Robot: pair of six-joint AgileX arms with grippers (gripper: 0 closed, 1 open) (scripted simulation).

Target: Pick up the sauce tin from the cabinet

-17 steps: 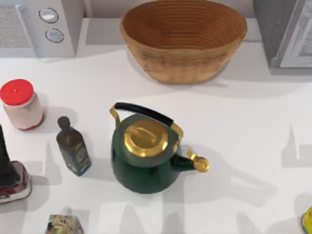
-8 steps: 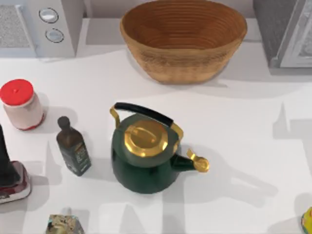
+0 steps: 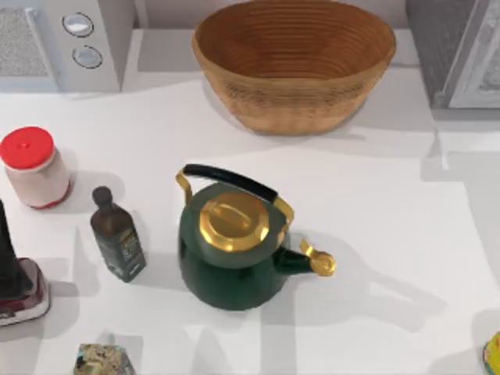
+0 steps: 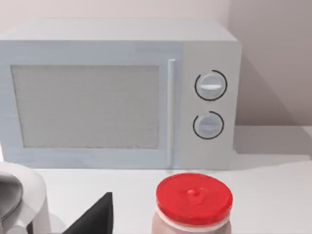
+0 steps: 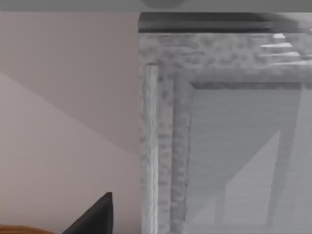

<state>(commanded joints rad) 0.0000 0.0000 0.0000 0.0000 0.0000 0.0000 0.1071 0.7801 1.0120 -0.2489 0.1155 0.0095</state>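
The cabinet [image 3: 461,51] stands at the far right corner of the desk [image 3: 391,211], its pale framed door shut as far as the top view shows. The right wrist view faces it closely: the speckled grey cabinet [image 5: 161,146], a vertical bar at the door's edge that looks like a handle [image 5: 151,146], and the door panel [image 5: 243,161] beside it. A small patterned tin is visible on the desk, at the near edge towards the left.

A dark finger [image 5: 95,217] of the right hand pokes into the right wrist view; whether that hand is apart or together cannot be told. The same goes for the left hand, whose finger [image 4: 95,217] shows in the left wrist view before the microwave [image 4: 117,92] and the red-lidded jar [image 4: 194,200]; that arm seems idle at the desk's left.

The step in hand looks like the approach to the door. To do it well, the right hand should line up square with the handle, fingers spread either side of it, close firmly, then pull along the door's swing rather than straight back, so the grip does not slip. The basket [image 3: 294,62] sits just left of the cabinet and the kettle [image 3: 234,246] is mid-desk; the arm should keep clear of both.
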